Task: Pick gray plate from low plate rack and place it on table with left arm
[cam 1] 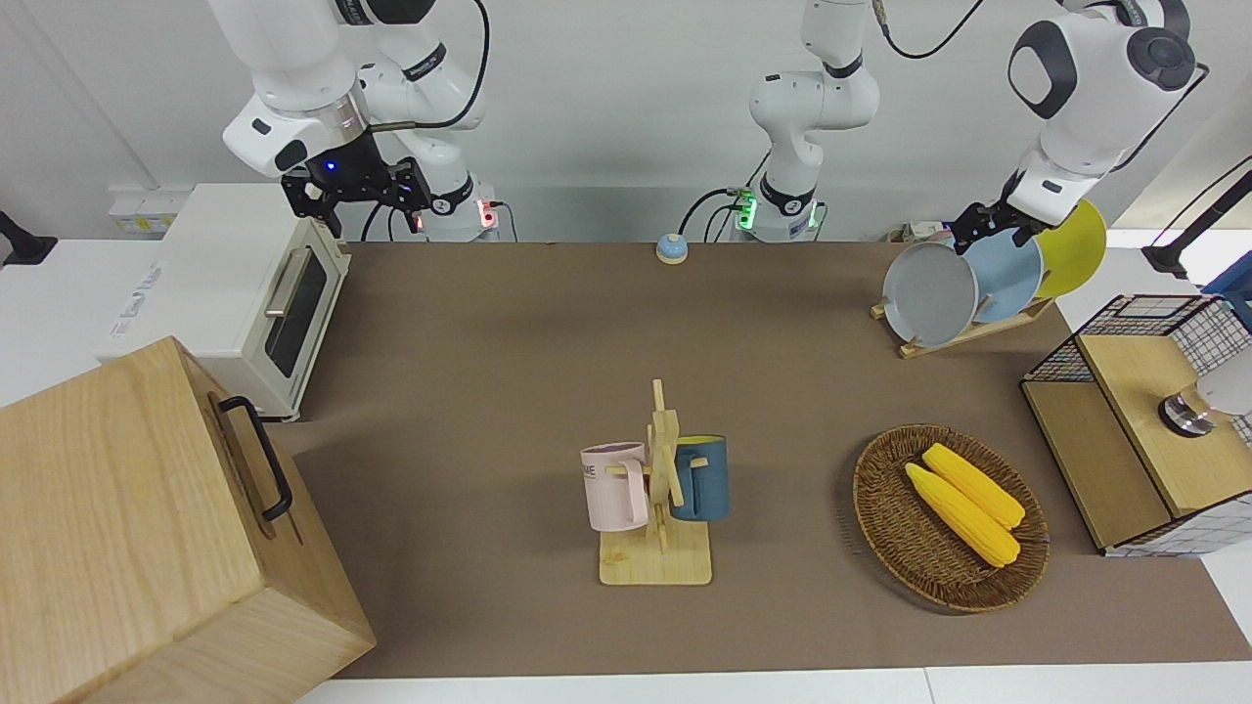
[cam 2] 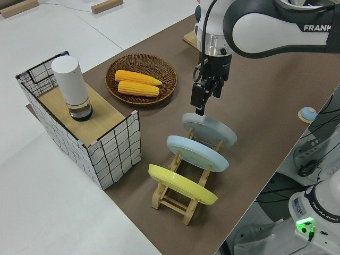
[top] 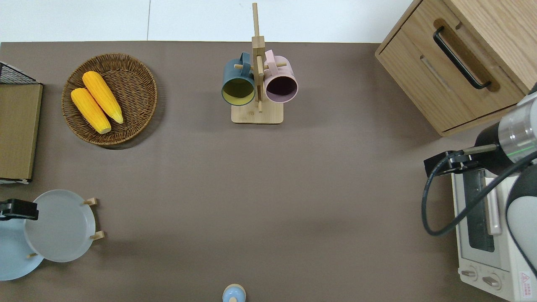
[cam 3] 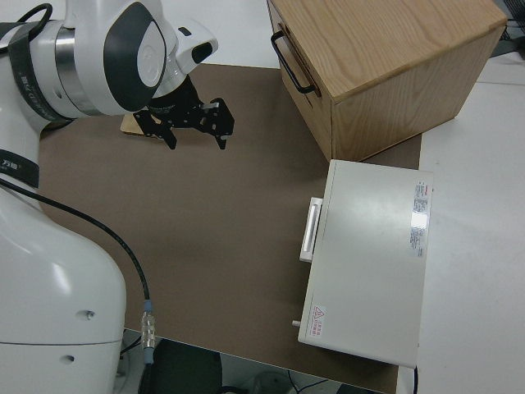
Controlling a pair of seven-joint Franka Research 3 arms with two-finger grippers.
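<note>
The left gripper [cam 2: 200,105] hangs at the top edge of the gray plate [cam 1: 929,294]; its fingers are apart. The gray plate stands tilted in the low plate rack [cam 2: 180,197], in the slot farthest from the robots, with a light-blue plate [cam 2: 197,153] in the next slot and a yellow plate [cam 2: 181,184] in the slot nearest the robots. The rack sits at the left arm's end of the surface [top: 268,193], a brown mat with white edges showing around it.

Farther from the robots than the rack lies a wicker basket [cam 1: 885,518] with two ears of corn [cam 1: 963,508]. Near the middle stands a wooden mug stand [top: 256,113] carrying a pink mug [top: 281,86] and a dark-blue mug [top: 238,86]. A small blue bell [cam 1: 671,248] sits at the surface's edge nearest the robots.

The front and left side views show a wire crate [cam 2: 114,154] with a white cylinder [cam 2: 70,87] on its wooden top. The right side view shows the right gripper [cam 3: 195,127], parked with fingers apart, a white toaster oven [cam 3: 369,263] and a wooden cabinet [cam 3: 385,57] with a black handle.
</note>
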